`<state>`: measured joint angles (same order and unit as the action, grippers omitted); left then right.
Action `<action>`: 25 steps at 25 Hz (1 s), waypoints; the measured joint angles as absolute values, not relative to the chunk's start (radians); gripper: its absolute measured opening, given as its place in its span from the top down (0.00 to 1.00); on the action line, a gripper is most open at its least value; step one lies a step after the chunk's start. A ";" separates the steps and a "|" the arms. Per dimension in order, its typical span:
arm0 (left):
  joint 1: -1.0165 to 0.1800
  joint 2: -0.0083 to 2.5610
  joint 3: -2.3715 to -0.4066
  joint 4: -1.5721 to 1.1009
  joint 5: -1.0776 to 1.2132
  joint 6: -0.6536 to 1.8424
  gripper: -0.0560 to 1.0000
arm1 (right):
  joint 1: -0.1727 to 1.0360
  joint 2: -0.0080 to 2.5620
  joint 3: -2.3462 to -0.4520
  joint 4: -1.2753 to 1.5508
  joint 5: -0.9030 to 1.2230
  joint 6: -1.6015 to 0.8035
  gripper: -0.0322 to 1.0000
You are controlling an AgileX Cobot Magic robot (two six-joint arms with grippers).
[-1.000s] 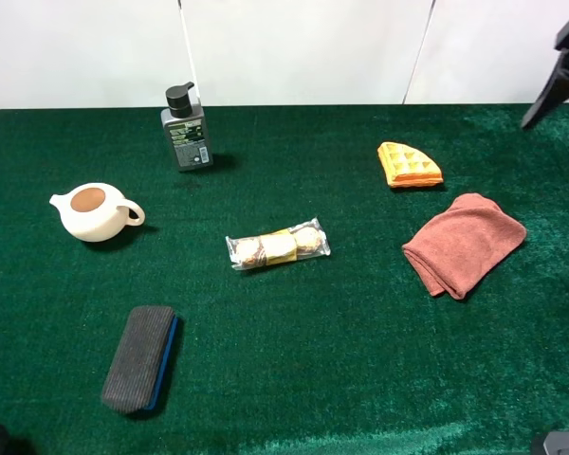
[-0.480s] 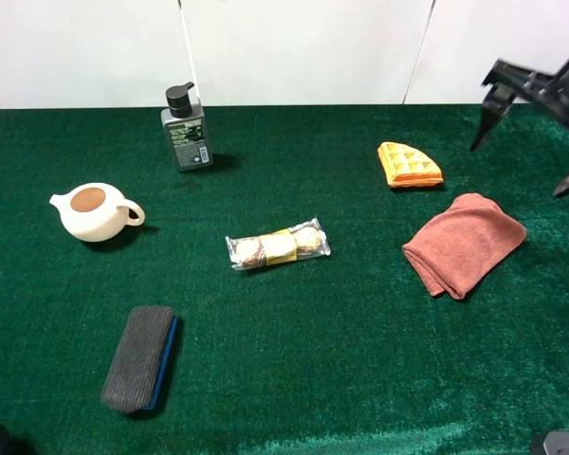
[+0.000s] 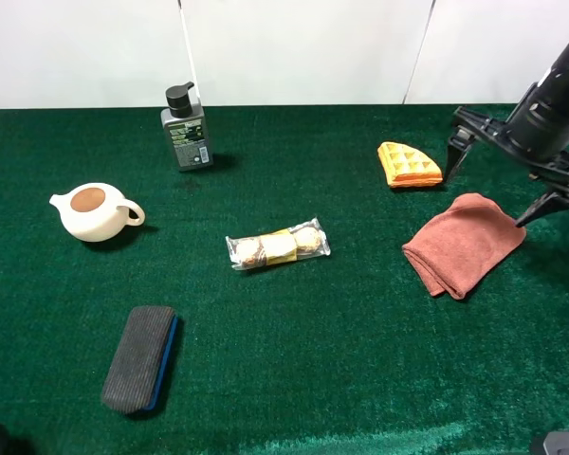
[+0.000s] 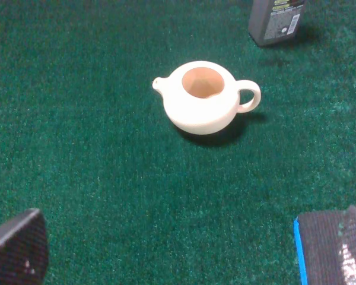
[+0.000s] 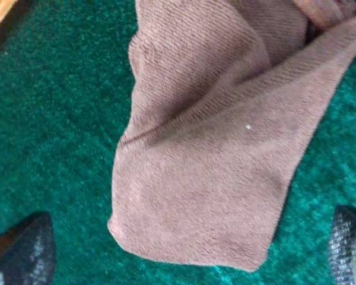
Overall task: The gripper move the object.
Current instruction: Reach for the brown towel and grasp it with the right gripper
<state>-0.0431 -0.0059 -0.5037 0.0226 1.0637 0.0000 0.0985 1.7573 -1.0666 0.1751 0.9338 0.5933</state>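
The salmon-pink folded towel (image 3: 463, 245) lies on the green cloth at the right. My right gripper (image 3: 491, 187) hangs open just over its far end, one finger (image 3: 452, 156) near the waffle and the other (image 3: 531, 213) at the towel's right corner. In the right wrist view the towel (image 5: 219, 160) fills the space between the two spread fingertips of the right gripper (image 5: 187, 252). It is not touching the towel. My left gripper (image 4: 184, 252) is open and empty, high over the cloth near the teapot.
An orange-yellow waffle wedge (image 3: 410, 164) lies just behind the towel. A packet of snacks (image 3: 278, 245) is in the middle. A cream teapot (image 3: 90, 210), a dark pump bottle (image 3: 185, 128) and a grey eraser block (image 3: 139, 357) are on the left.
My right arm has come down and to the left from the upper right corner and now hangs over the towel with its fingers spread. Nothing on the table has moved.
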 joint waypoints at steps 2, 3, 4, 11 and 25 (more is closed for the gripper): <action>-0.043 -0.006 -0.504 0.023 1.064 0.000 0.01 | 0.099 1.782 -1.067 0.179 0.922 0.593 0.30; -0.043 -0.006 -0.504 0.023 1.064 0.000 0.01 | 0.099 1.792 -1.067 0.179 0.913 0.593 0.30; -0.043 -0.006 -0.504 0.023 1.064 0.000 0.01 | 0.099 1.804 -1.067 0.182 0.906 0.593 0.30; -0.043 -0.006 -0.504 0.023 1.064 0.000 0.01 | 0.099 1.862 -1.045 0.190 0.846 0.618 0.30; -0.043 -0.006 -0.504 0.023 1.064 0.000 0.01 | 0.099 1.964 -1.005 0.188 0.758 0.623 0.30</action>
<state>-0.0431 -0.0059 -0.5037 0.0226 1.0637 0.0000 0.0985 1.9639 -1.0046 0.1882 0.7577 0.6235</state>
